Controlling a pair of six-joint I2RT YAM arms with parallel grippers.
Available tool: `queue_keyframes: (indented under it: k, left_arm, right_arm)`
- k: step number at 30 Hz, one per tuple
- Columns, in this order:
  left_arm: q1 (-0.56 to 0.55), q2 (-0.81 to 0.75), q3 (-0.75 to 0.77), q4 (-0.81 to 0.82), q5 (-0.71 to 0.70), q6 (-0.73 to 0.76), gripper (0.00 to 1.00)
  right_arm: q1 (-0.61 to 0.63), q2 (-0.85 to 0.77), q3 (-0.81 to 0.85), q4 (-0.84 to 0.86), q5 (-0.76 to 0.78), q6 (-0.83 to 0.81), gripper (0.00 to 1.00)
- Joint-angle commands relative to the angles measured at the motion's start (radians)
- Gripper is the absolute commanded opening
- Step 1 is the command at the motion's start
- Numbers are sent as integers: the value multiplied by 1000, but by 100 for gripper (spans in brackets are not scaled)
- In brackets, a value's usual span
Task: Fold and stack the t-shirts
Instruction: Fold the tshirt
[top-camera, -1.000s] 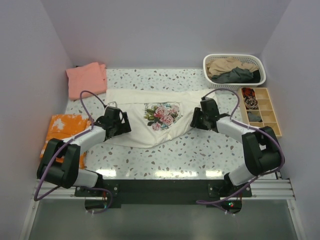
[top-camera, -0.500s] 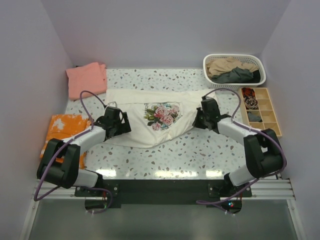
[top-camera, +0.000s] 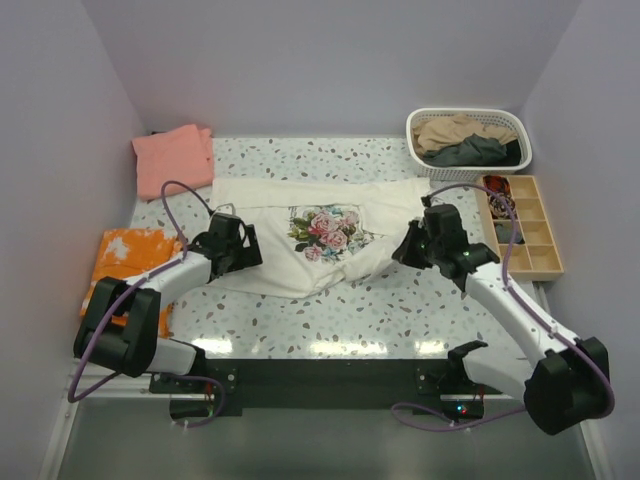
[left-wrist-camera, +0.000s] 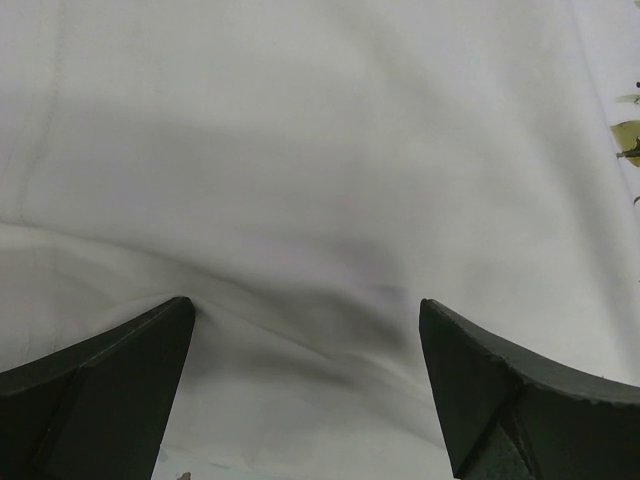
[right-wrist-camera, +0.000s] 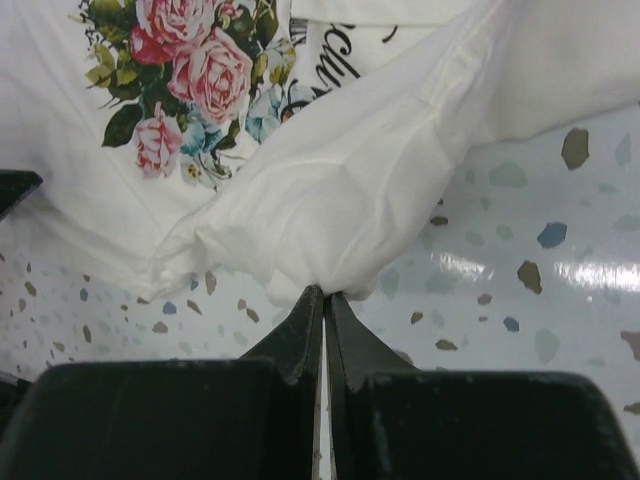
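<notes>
Between the clenched fingers of my right end effector (right-wrist-camera: 323, 297) sits a bunched fold of the cream t-shirt (top-camera: 300, 215), taken at its right side. My left end effector (left-wrist-camera: 305, 305) is released, its fingers spread over plain cloth at the shirt's left side. The shirt lies across the middle of the bench (top-camera: 400, 300), rose print up, so I judge this the spreading before any fold; next the right should pull its cloth outward to the front right and let go while the left stays open and still.
</notes>
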Motion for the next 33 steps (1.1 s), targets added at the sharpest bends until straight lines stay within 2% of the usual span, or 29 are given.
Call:
queue_keyframes:
  k: [1, 4, 10, 16, 17, 20, 22, 25, 29, 33]
  left_arm:
    - [-3, -7, 5, -41, 43, 27, 100]
    - [-5, -16, 16, -55, 49, 39, 100]
    - [-5, -32, 31, -70, 66, 39, 100]
    - [-5, -44, 21, -79, 74, 44, 100]
    - [-3, -44, 22, -78, 84, 44, 100]
    - [-3, -38, 24, -72, 97, 45, 100]
    - [-5, -32, 25, -72, 101, 48, 100]
    - [-3, -32, 21, -73, 103, 48, 100]
    - [-3, -32, 21, -72, 103, 47, 100]
    - [-5, -30, 30, -75, 101, 47, 100]
  right_arm:
    - [19, -144, -33, -248, -37, 84, 0]
    - [35, -245, -61, -329, -44, 136, 0]
    - [42, -443, -65, -604, 11, 234, 0]
    - [44, -558, -13, -794, 175, 283, 0]
    - [42, -557, 2, -817, 198, 284, 6]
    - [44, -535, 16, -847, 264, 267, 30]
    - [44, -522, 16, -841, 287, 245, 34]
    - [44, -494, 11, -806, 257, 183, 36]
    - [44, -457, -6, -733, 83, 58, 35]
    - [44, -455, 19, -718, 20, -3, 35]
